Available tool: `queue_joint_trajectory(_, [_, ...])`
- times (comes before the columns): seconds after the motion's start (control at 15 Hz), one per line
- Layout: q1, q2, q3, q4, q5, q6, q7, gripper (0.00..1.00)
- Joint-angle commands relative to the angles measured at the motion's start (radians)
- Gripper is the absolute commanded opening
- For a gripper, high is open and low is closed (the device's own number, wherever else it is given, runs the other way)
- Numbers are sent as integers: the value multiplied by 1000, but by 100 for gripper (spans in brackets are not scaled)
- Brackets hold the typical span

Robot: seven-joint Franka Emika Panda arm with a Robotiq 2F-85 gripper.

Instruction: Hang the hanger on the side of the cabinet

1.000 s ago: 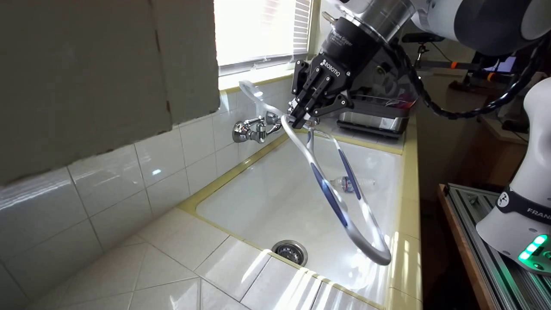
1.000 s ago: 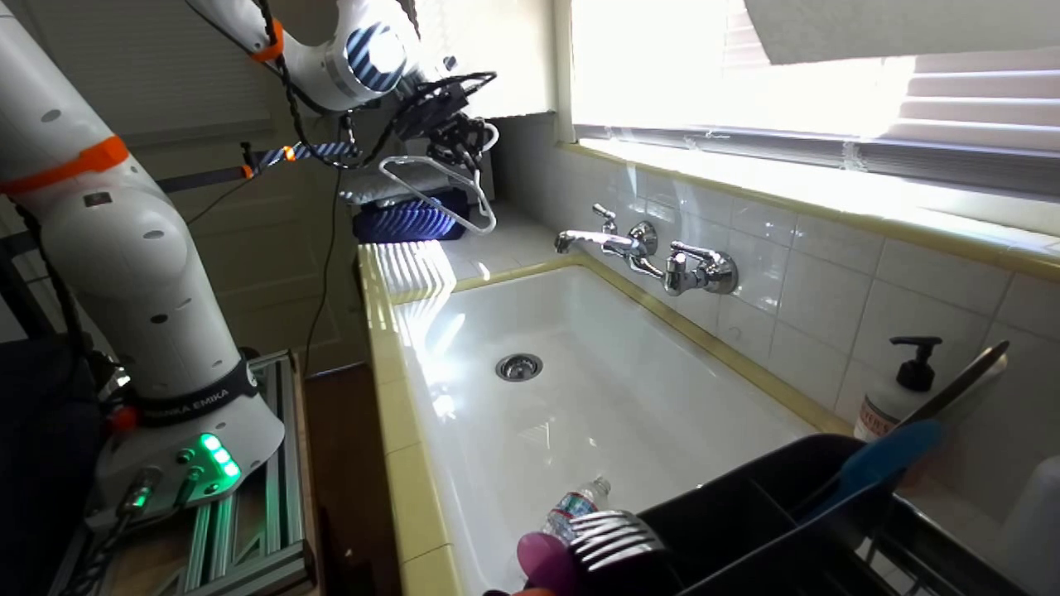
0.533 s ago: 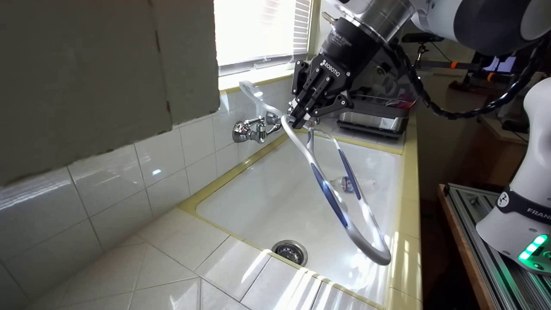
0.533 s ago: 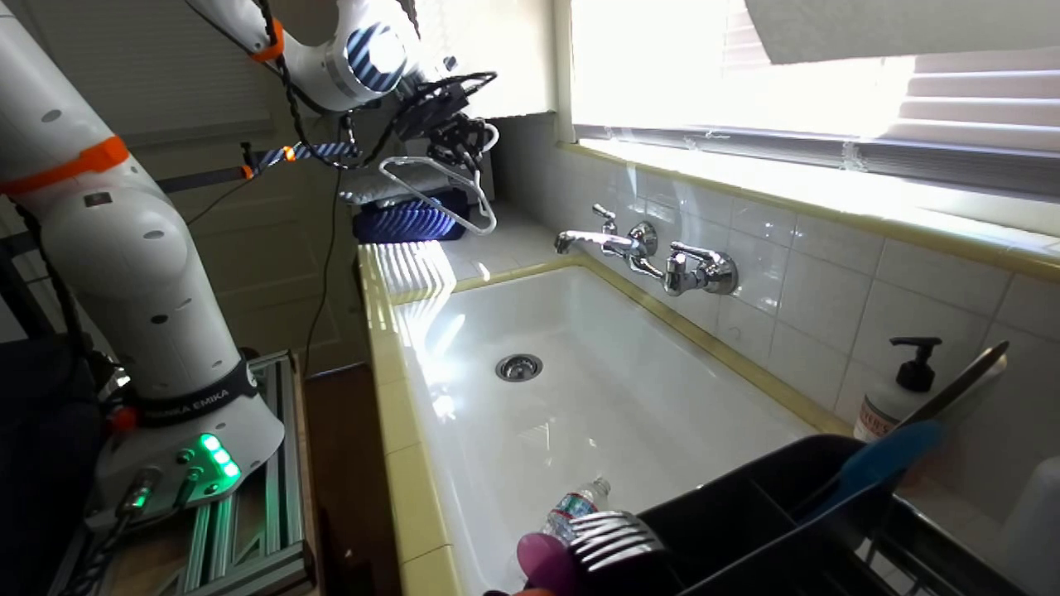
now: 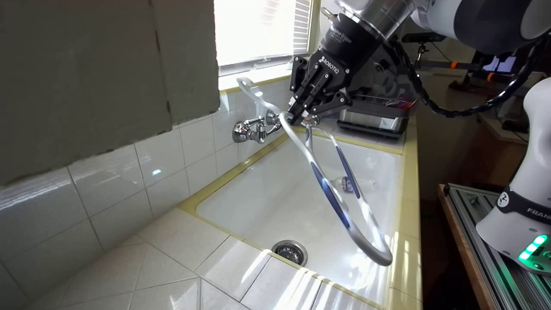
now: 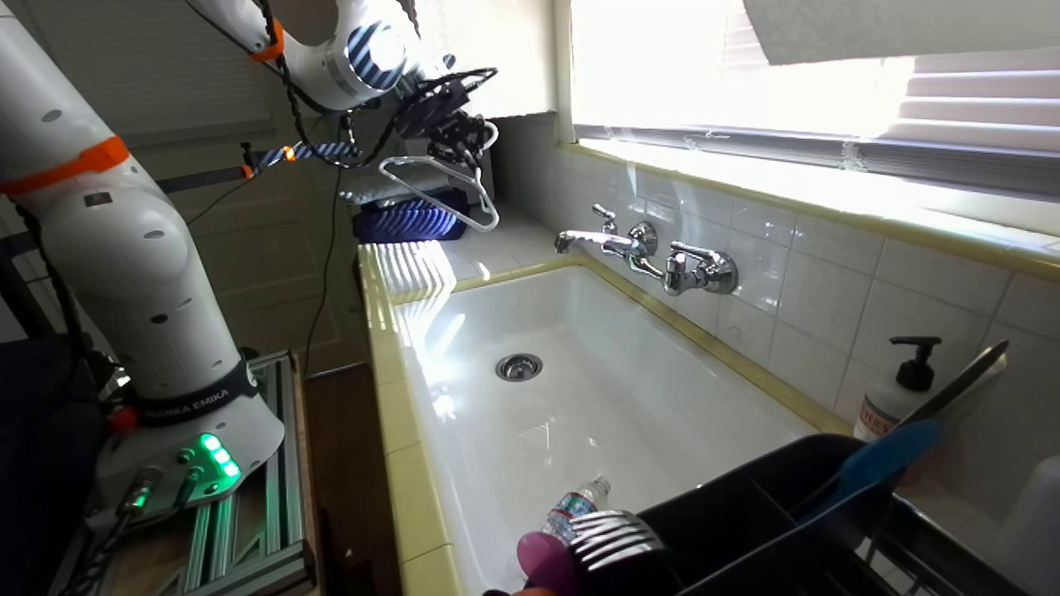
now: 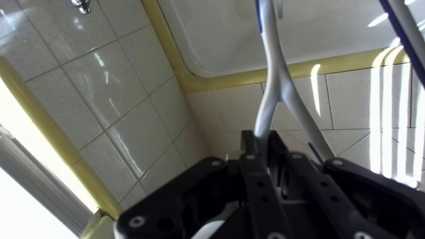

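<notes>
While the hanger (image 5: pixel 329 194) is grasped by the gripper (image 7: pixel 261 136), open room is seen between it and the cabinet's (image 5: pixel 99 77) edge; "ROBOTIQ" (image 5: pixel 330 65) and "FRANKA EMIKA" (image 6: pixel 189 406) are legible.

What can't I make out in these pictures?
Wrist view: gripped part of the hanger, hidden by the gripper.
In an exterior view: cabinet, cut off by the top and left edges.
In an exterior view: lower part of the pump bottle, hidden behind the blue utensil.
In an exterior view: lit rectangle, too small to identify.
</notes>
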Motion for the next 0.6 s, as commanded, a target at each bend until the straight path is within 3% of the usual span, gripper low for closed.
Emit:
queue_joint_trajectory(0.0, [17, -4, 10, 69, -91, -33, -25, 3])
queue_joint_trajectory(0.53, [48, 1, 2, 183, -156, -6, -198, 3])
